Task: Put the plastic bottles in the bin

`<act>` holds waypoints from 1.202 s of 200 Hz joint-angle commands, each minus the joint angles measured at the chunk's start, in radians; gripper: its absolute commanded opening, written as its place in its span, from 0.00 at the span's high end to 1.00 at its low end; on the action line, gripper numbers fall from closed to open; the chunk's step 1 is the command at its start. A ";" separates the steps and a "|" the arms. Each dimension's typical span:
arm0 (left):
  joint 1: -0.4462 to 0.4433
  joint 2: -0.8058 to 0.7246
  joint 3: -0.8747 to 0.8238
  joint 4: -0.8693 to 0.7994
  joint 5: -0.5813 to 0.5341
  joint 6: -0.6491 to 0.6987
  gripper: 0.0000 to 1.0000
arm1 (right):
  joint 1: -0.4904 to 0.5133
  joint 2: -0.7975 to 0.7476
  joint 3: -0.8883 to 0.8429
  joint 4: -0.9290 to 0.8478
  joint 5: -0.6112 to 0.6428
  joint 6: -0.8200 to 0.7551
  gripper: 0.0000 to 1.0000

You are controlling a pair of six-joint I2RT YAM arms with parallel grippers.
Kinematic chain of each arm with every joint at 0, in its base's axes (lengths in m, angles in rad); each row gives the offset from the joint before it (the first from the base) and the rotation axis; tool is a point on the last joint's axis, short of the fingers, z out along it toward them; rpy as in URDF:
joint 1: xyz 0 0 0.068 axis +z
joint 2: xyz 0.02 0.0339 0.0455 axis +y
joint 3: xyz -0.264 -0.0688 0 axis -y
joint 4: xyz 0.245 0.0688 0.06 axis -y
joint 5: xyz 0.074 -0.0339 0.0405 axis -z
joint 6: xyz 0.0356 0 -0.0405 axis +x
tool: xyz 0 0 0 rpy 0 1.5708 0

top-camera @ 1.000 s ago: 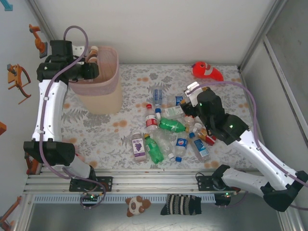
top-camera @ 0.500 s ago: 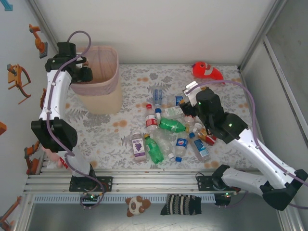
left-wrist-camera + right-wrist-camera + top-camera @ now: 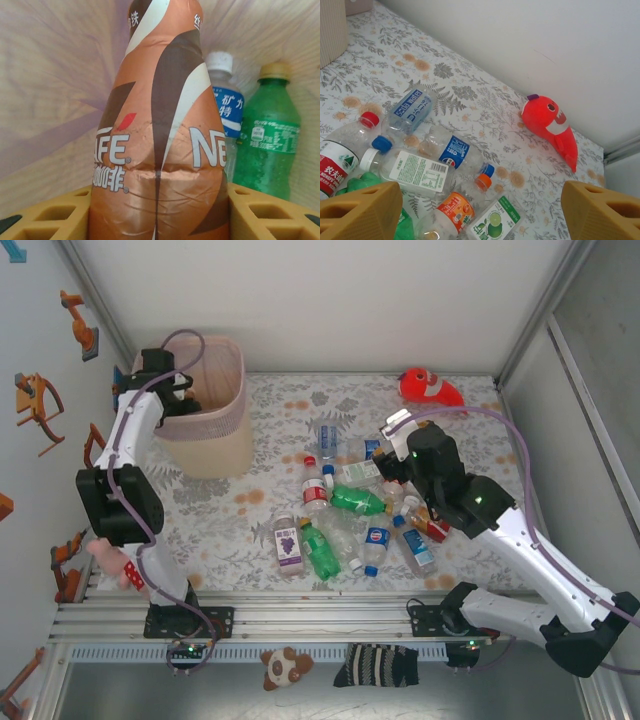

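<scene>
My left gripper [image 3: 176,390] reaches into the pink mesh bin [image 3: 216,435] at the back left. In the left wrist view this gripper [image 3: 160,215] is opening around a brown-and-orange coffee bottle [image 3: 160,125], upright between the yellow fingers [image 3: 50,217]. Behind it in the bin stand a clear blue-labelled bottle [image 3: 227,107] and a green one [image 3: 267,145]. Several plastic bottles [image 3: 345,502] lie in a heap mid-table. My right gripper [image 3: 393,438] hovers open over the heap's far side. Below that gripper [image 3: 480,215] lie an orange-labelled bottle [image 3: 457,207] and a blue-labelled one [image 3: 452,150].
A red-orange fish plush [image 3: 430,388] lies at the back right, just beyond the heap, and shows as the fish plush [image 3: 550,122] in the right wrist view. Side walls stand close on both sides. A small plush [image 3: 286,666] and a striped cloth [image 3: 380,665] rest below the front rail.
My left arm has folded in and its gripper has gone down into the bin's left side with the coffee bottle still in it. The right arm has not moved.
</scene>
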 commanded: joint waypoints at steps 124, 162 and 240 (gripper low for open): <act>-0.002 -0.064 -0.011 0.048 0.157 -0.053 0.27 | -0.065 0.118 0.063 -0.122 -0.079 0.181 0.14; -0.003 -0.121 0.030 0.031 0.227 -0.068 0.27 | -0.117 0.168 0.056 -0.123 -0.104 0.275 0.15; -0.001 -0.241 0.121 0.010 0.385 -0.093 0.26 | -0.263 0.237 0.047 -0.140 -0.297 0.441 0.20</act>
